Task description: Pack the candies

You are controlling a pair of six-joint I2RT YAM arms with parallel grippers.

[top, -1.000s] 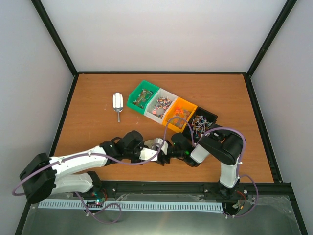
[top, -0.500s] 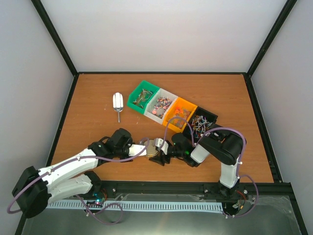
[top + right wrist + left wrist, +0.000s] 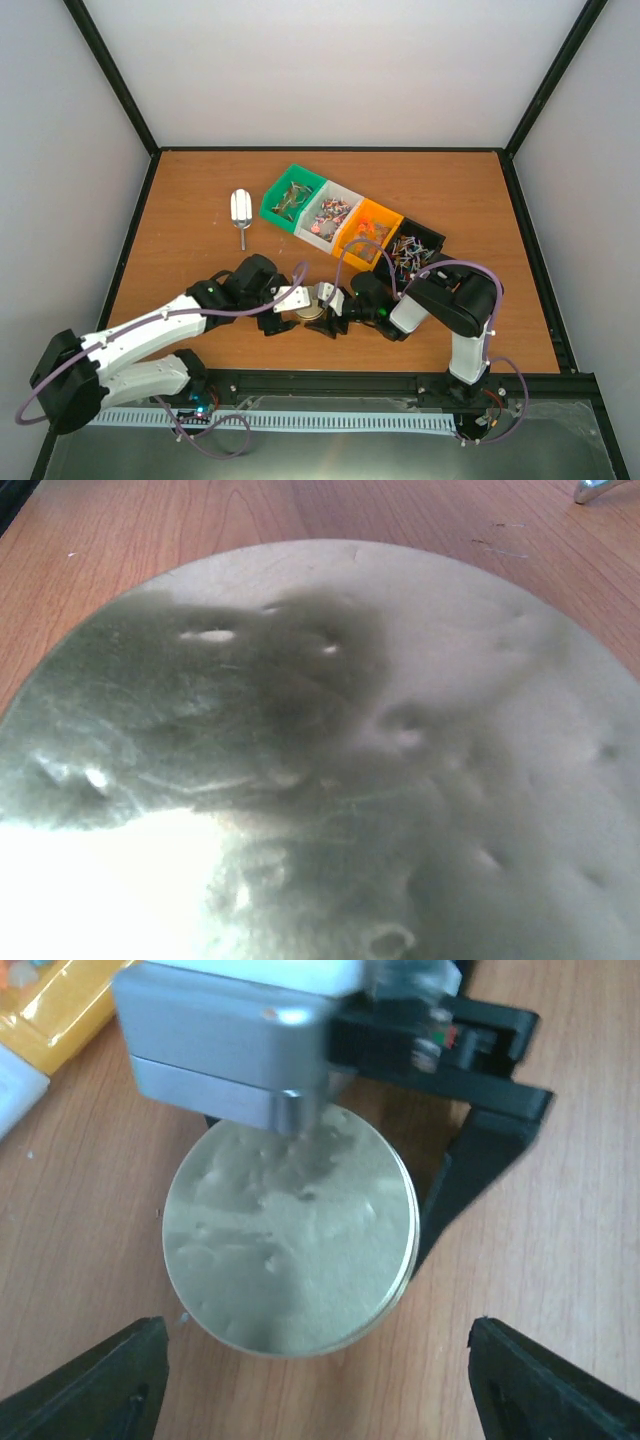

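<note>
A round silver tin [image 3: 310,311] with its lid [image 3: 290,1240] on top stands on the table near the front. My right gripper [image 3: 328,312] is around the tin, and one black finger [image 3: 470,1160] presses on its right rim. The lid [image 3: 380,760] fills the right wrist view and hides those jaws. My left gripper [image 3: 320,1390] hangs open just left of the tin, touching nothing. The candies lie in heaps in a slanted row of bins: green [image 3: 292,198], white [image 3: 328,215], orange [image 3: 366,232] and black [image 3: 412,250].
A metal scoop [image 3: 240,212] lies on the table left of the green bin. In the left wrist view the corner of the orange bin [image 3: 60,1010] shows at the top left. Black frame rails border the wooden table [image 3: 480,200].
My left gripper has drawn back to the left from above the tin and opened wide. The lid stays on the tin. The right arm has not moved.
</note>
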